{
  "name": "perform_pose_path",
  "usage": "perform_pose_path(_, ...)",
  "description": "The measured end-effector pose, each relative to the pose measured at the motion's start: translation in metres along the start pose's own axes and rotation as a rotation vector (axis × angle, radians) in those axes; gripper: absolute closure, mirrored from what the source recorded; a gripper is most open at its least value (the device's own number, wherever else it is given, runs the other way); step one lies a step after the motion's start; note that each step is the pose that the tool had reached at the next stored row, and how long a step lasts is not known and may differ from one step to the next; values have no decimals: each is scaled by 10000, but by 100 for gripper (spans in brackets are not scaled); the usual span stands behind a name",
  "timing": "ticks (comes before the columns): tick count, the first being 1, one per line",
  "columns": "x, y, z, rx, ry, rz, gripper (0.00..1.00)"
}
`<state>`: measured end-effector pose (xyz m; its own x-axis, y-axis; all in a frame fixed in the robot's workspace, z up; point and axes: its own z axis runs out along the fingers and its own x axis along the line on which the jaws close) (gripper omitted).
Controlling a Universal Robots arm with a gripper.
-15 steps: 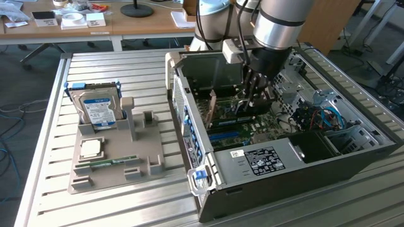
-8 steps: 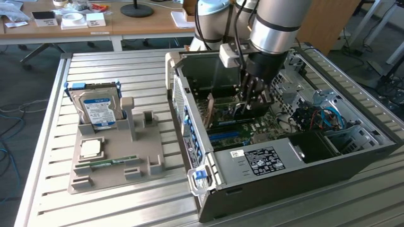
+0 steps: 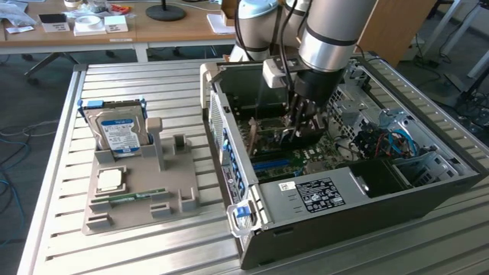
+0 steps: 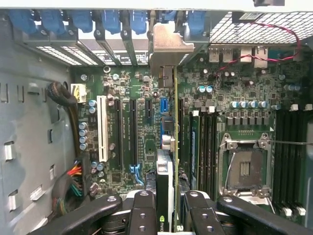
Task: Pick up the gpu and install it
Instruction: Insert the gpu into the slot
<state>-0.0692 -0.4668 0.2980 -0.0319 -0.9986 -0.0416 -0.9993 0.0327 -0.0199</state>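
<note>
First, on the exterior view's left, a gray holder (image 3: 176,200) lies on the metal table (image 3: 153,80). Three things sit in it. One hard drive (image 3: 118,134) with a blue and white label stands up at the back. One square silver chip (image 3: 111,179) lies flat in front of it. One thin green RAM stick (image 3: 134,196) lies flat near the front.

Next comes the big open computer case (image 3: 344,217). Inside it is one green motherboard (image 3: 321,154). The one robot arm (image 3: 332,34) reaches down into the case, and its gripper (image 3: 302,129) is low over the board.

In the wrist view the gripper (image 4: 168,215) is closed on the gpu (image 4: 175,122), with a black finger (image 4: 143,210) on each flat side. The gpu stands on its thin edge over the board, among the long slots. Its silver bracket (image 4: 168,46) is up against the back wall of the case, beside a row of blue clips (image 4: 80,19). I cannot tell if the card is pushed all the way into a slot.

On one side of the card are one long white slot (image 4: 102,128) and two long black slots (image 4: 120,132). On the other side is one square silver socket (image 4: 244,169). A bunch of coloured wires (image 4: 76,181) sits by the case wall, well apart from the card. On the exterior view's right, blue cables (image 3: 397,140) curl inside the case, apart from the gripper.
</note>
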Motion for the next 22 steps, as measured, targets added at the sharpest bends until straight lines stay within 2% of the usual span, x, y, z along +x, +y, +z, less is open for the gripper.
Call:
perform_pose_path(6,3,32,52,0,1,0,73)
perform_pose_path(22,5,81,112,1,-1,2,73)
